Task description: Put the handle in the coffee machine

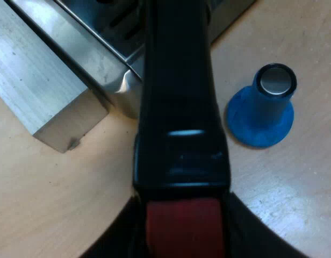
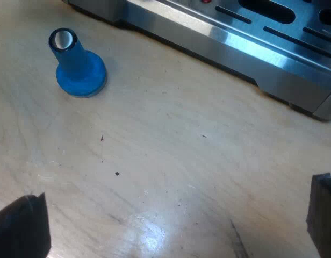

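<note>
Left wrist view: left gripper [image 1: 184,234] has its fingers [image 1: 120,239] clamped on either side of the red end of the handle [image 1: 179,107], so it is gripping it. The dark shaft runs away from the camera, out over the steel base corner of the coffee machine [image 1: 101,59]. It looks carried, not resting on the counter [image 1: 63,204]. The metal head end is hidden beyond the shaft, so I can't tell how near it is to the machine's socket. Blue tamper [image 1: 260,107] stands upright on the counter just beside the shaft, not touching it. A pale block [image 1: 36,91] sits against the machine's base.

Right wrist view: right gripper [image 2: 176,215] has its fingers [image 2: 23,228] spread wide with nothing between them, over bare counter [image 2: 171,140]. The tamper [image 2: 77,64] stands upright near the machine's slotted drip tray [image 2: 273,48], well apart from the fingers.

Step, my read: approach. The handle is in hand at the machine's front and not locked in yet.

Next move calls for:
- raising the head end to the socket and lining it up
- pushing it up, then swinging the handle sideways to lock
- a firm hold on the red end so it doesn't slip under the twist
- keeping the swing clear of the tamper
- keeping the right arm out of the way
</note>
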{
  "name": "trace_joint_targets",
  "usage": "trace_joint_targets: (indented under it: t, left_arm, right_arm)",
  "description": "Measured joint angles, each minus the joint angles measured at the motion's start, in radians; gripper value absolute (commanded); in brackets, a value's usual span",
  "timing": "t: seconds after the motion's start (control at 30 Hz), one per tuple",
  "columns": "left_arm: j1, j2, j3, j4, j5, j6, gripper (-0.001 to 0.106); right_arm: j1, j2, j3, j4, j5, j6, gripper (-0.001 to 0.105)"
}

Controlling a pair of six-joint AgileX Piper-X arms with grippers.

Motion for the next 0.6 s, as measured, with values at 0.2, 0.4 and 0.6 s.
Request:
trace_joint_targets:
  t: [0.2,0.4,0.6]
  left_arm:
    - [0.000,0.000,0.000,-0.006,0.126,0.030,0.000]
    - [0.000,0.000,0.000,-0.014,0.171,0.054,0.000]
    - [0.009,0.009,0.000,-0.014,0.211,0.064,0.000]
  right_arm:
    - [0.000,0.000,0.000,0.000,0.000,0.000,0.105]
    - [0.000,0.000,0.000,-0.012,0.000,0.000,0.105]
    - [0.000,0.000,0.000,-0.036,0.000,0.000,0.105]
